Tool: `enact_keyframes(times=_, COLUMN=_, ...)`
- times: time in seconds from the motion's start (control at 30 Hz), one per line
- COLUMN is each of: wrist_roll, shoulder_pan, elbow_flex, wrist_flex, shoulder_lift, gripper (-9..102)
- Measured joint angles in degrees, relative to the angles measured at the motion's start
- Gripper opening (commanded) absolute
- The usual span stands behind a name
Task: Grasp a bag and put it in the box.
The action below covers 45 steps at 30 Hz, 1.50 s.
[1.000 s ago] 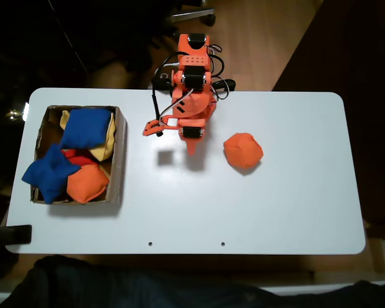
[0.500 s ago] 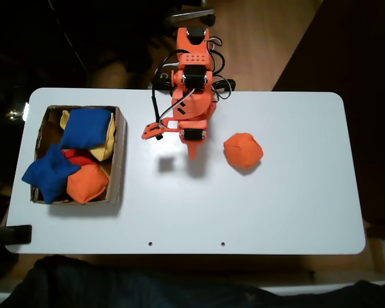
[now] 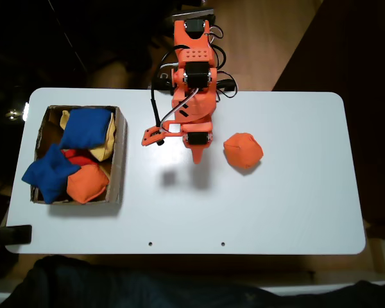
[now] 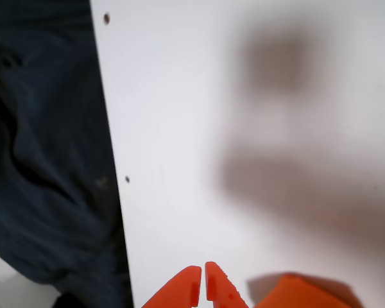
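White desk [image 3: 295, 212] spans the frame. Orange arm [image 3: 194, 83] at upper centre; hand [image 3: 196, 156] points toward the lower edge, above the surface. Orange bag [image 3: 243, 151] lies just right of it, apart. Box [image 3: 120, 160] at left holds blue beanbags [image 3: 83, 127], a yellow one [image 3: 105, 147] and an orange one [image 3: 87, 183].

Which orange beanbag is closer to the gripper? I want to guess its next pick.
The orange beanbag lying alone on the white table, just right of the shut gripper in the fixed view. The other orange beanbag sits inside the cardboard box.
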Motion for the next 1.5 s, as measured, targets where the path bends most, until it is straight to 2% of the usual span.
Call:
enact_keyframes(times=0.17, wrist_roll=0.0, shoulder_pan=-0.88, elbow_flex=-5.1, wrist_flex=2.46, shoulder_lift=-5.27, gripper=0)
enact_keyframes(times=0.47, wrist_roll=0.0, shoulder_pan=-1.76, elbow_flex=-22.68, wrist_flex=13.54, shoulder_lift=-17.93, gripper=0)
enact_keyframes(times=0.87, wrist_roll=1.76, shoulder_pan=-1.76, elbow_flex=-41.75, wrist_flex=24.08, shoulder_lift=-27.69, gripper=0)
enact_keyframes(times=1.1, wrist_roll=3.69, shoulder_pan=-2.29, elbow_flex=-47.55, wrist_flex=27.95, shoulder_lift=-31.03, gripper=0)
enact_keyframes(times=1.23, wrist_roll=4.83, shoulder_pan=-3.34, elbow_flex=-53.79, wrist_flex=33.22, shoulder_lift=-37.35, gripper=0)
enact_keyframes(times=1.5, wrist_roll=5.19, shoulder_pan=-3.34, elbow_flex=-58.89, wrist_flex=34.45, shoulder_lift=-41.31, gripper=0)
